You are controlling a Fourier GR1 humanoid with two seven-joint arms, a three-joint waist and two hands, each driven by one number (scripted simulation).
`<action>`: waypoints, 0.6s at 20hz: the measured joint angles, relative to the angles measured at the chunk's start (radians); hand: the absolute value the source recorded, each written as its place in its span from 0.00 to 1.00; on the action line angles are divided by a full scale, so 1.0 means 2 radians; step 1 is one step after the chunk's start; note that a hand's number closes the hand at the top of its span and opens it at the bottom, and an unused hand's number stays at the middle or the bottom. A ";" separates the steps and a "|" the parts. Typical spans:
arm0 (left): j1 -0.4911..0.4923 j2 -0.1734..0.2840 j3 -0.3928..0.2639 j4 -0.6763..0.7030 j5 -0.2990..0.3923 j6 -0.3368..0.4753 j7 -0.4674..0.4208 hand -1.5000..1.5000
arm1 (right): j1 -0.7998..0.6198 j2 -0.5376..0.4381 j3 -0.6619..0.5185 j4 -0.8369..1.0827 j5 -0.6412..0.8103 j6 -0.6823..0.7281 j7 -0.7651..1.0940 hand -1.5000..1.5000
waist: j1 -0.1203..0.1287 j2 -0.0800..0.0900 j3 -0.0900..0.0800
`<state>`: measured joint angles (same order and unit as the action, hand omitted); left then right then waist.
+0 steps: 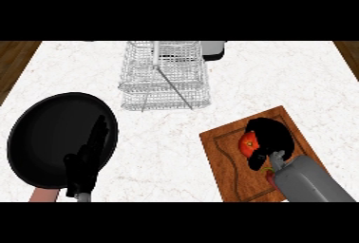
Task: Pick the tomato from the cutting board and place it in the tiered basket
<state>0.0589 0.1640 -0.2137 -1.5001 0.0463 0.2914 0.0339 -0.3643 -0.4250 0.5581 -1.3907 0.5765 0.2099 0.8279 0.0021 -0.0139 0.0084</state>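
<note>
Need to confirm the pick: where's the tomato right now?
In the head view the tomato sits at lower right on the cutting board, with the right hand curled round it, well short of the tiered basket.

The light is even and rather bright, and it seems to come from above. The white table [280, 80] looks pale and flat, without glare. Shadows are very weak: only a soft grey one lies under the wire basket [165, 76]. The black pan [49, 137] and both hands stay so dark that their details get lost. The board [231, 161] shows warm brown colour.
</note>
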 measured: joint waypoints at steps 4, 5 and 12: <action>-0.001 -0.003 0.003 0.003 0.000 -0.002 -0.007 0.50 | -0.016 -0.001 0.001 0.015 0.027 -0.011 -0.040 1.00 | 0.001 0.001 0.001; 0.000 -0.004 0.002 0.003 -0.002 -0.001 -0.009 0.50 | -0.022 0.000 0.004 0.018 0.031 -0.010 -0.053 1.00 | 0.002 0.001 0.001; 0.000 -0.005 0.004 0.002 -0.003 -0.004 -0.011 0.50 | -0.061 -0.001 -0.003 0.024 0.025 -0.002 -0.163 1.00 | 0.003 0.003 0.002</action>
<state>0.0587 0.1541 -0.2059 -1.4957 0.0406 0.2838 0.0111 -0.4862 -0.4274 0.5521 -1.3420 0.6260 0.2054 0.5027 0.0076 -0.0080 0.0121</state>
